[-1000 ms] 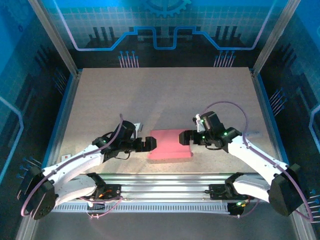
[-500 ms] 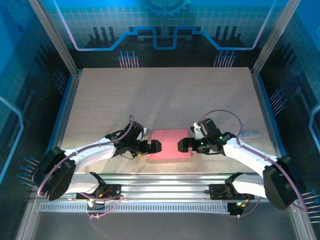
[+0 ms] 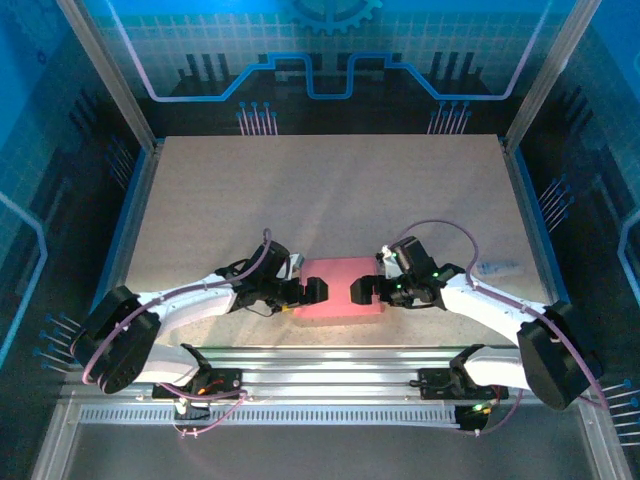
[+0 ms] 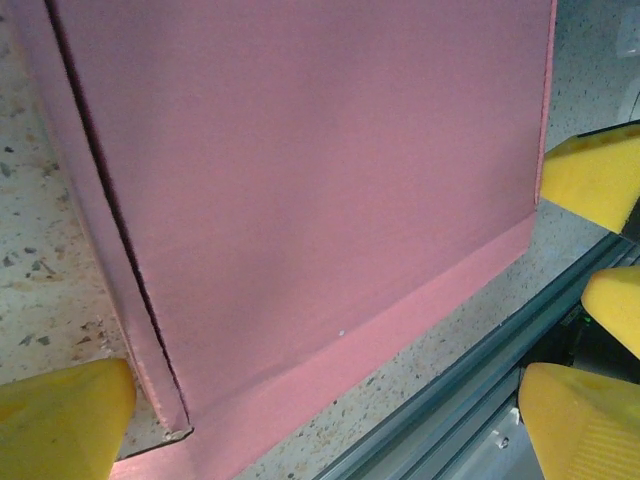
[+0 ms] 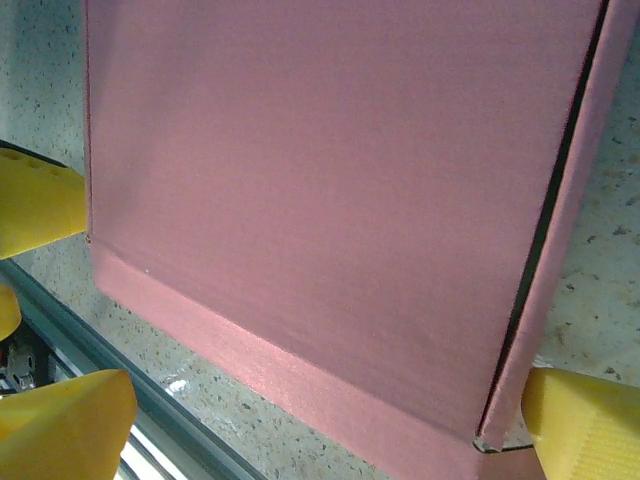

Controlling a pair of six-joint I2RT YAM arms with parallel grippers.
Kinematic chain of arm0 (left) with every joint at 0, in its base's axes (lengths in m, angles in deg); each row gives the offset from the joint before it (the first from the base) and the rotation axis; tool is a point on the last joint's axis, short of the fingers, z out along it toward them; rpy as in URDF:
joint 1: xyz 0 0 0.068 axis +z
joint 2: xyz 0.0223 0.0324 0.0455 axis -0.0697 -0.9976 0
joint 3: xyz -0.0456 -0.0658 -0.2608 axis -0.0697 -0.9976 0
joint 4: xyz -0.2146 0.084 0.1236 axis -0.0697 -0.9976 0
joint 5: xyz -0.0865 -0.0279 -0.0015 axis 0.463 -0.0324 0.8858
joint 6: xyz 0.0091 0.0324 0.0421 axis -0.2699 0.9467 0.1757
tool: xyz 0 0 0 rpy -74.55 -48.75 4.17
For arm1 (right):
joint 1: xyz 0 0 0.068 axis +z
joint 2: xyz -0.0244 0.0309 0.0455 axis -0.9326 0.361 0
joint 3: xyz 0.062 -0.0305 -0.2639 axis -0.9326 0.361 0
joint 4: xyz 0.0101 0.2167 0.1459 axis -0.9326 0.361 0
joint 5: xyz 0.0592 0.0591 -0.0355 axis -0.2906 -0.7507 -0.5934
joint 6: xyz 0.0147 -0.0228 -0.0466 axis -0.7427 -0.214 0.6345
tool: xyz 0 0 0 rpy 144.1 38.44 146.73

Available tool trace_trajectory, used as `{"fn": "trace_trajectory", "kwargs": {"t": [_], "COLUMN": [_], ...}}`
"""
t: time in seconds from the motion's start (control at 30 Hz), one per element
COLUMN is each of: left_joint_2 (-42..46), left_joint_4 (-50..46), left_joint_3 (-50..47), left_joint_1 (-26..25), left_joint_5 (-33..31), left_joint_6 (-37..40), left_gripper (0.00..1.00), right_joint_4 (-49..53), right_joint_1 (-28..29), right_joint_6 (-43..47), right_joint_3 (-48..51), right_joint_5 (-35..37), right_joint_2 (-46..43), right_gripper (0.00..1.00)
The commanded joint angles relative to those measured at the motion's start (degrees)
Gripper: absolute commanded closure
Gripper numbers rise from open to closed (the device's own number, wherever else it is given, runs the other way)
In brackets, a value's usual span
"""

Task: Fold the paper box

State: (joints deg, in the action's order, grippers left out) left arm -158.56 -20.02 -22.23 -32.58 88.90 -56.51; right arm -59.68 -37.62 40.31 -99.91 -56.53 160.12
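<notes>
**Both arms poised at the box ends, nothing gripped yet**

The paper box (image 3: 338, 288) lies flat on the table (image 3: 330, 190), close to the front edge and just beside the metal rail (image 3: 330, 352). You have the left gripper (image 3: 312, 291) over its left end and the right gripper (image 3: 360, 291) over its right end, facing each other. Both stand wide apart and hold nothing.

In the left wrist view a yellow fingertip (image 4: 60, 420) sits off the near corner of the pink sheet, beside a dark seam where a narrow side strip runs along the panel. The right wrist view shows the same kind of seam and a fingertip (image 5: 590, 425) at the corner there. A creased strip also runs along the rail-side edge.

You appear to be at the approach step, lining up for a hold, with no flap raised so far. The next move probably calls for getting one finger under a thin edge, most likely at a seam corner. Pin the main panel with the other arm, since cardboard this light could slide towards the rail.
</notes>
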Motion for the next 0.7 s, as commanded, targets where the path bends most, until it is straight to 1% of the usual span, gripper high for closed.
{"fn": "trace_trajectory", "kwargs": {"t": [0.0, 0.2, 0.3, 0.47, 0.67], "left_joint_2": [0.15, 3.29, 5.11, 8.55, 7.52], "left_joint_4": [1.16, -0.26, -2.66, -7.37, -14.15], "left_joint_3": [-0.01, 1.77, 3.42, 7.46, 13.72], "left_joint_1": [-0.03, 0.04, 0.36, 2.39, 3.17], "left_joint_5": [2.06, 2.85, 2.85, 3.32, 4.79], "left_joint_6": [-1.37, -2.51, -2.74, -2.41, -3.39], "left_gripper": [0.01, 0.01, 0.01, 0.01, 0.01], "right_joint_4": [-1.10, 1.09, 3.26, 6.72, 10.09], "right_joint_1": [0.86, 0.85, 0.60, -0.26, -1.52], "right_joint_6": [-0.51, -0.86, -1.25, -2.25, -4.74], "right_joint_3": [0.39, -1.02, -2.86, -6.97, -11.11], "right_joint_5": [-1.03, -0.64, -0.63, -1.55, -2.72], "right_joint_2": [-0.19, -3.81, -6.33, -10.14, -11.31], "right_gripper": [0.00, 0.00, 0.00, 0.00, 0.02]}}
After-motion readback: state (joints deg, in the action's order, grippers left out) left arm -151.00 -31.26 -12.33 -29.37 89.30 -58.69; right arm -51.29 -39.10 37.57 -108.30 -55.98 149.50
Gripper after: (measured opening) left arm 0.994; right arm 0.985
